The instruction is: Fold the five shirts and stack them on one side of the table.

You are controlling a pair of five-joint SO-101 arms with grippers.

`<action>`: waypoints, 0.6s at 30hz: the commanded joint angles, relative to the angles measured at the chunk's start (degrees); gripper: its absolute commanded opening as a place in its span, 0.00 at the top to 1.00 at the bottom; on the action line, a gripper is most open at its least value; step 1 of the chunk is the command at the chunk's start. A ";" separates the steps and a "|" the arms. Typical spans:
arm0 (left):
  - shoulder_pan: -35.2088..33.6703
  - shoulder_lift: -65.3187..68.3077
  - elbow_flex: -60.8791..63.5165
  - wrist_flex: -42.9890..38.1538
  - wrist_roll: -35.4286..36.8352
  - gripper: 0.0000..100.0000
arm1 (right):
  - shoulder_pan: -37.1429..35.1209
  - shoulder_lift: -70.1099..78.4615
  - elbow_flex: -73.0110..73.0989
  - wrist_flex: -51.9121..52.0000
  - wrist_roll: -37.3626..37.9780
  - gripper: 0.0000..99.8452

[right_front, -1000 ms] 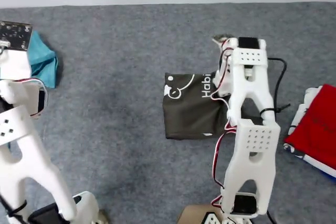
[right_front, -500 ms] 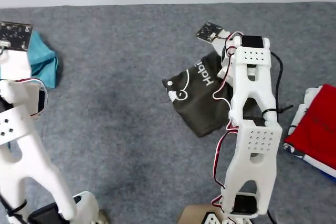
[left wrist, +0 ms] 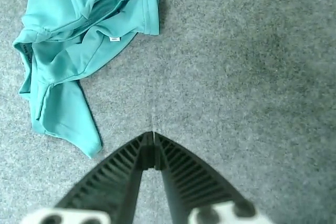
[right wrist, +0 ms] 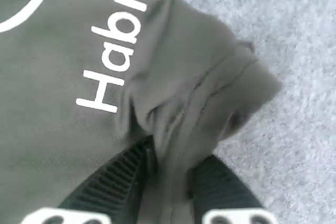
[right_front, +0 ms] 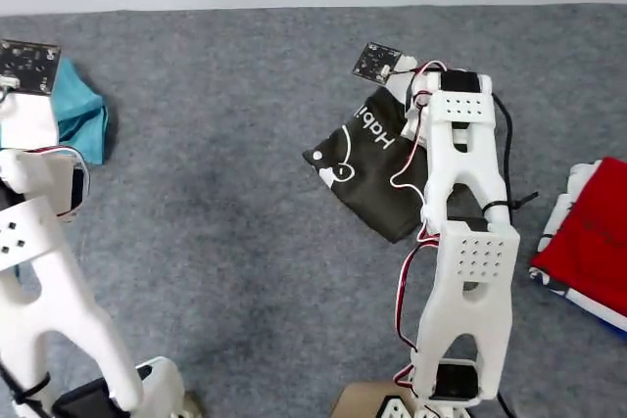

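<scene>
A folded dark olive shirt (right_front: 372,168) with white print lies skewed at mid-table, its far edge bunched up. My right gripper (right wrist: 168,156) is opening around that bunched edge of the olive shirt (right wrist: 79,51); in the high view the right arm (right_front: 460,232) covers the shirt's right side. A crumpled teal shirt (right_front: 80,115) lies at the far left. My left gripper (left wrist: 154,142) is shut with nothing in it, hovering over bare mat just beside the teal shirt (left wrist: 79,35).
A stack with a red shirt (right_front: 593,237) on top sits at the right edge of the table. Grey felt mat (right_front: 216,232) covers the table, with open room between the two arms.
My right gripper has swung the olive shirt around, turning it from square to skewed and dragging it slightly toward the far side. The left arm has stayed put.
</scene>
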 commanded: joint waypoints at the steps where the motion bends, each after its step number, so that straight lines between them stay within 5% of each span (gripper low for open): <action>1: -0.35 -1.76 -0.13 -0.62 -0.44 0.99 | 0.66 -5.76 -0.44 1.45 -3.78 0.80; 6: -0.26 -1.67 -0.13 -0.62 -0.44 0.99 | 0.84 -9.63 -0.44 3.91 -9.67 0.80; 13: -0.09 -1.76 -0.22 -0.88 -0.44 0.99 | 0.92 -14.73 -0.44 3.21 -36.40 0.80; 18: -0.09 -1.76 -0.22 -0.88 -0.44 0.99 | 0.66 -17.36 -0.44 5.67 -48.70 0.80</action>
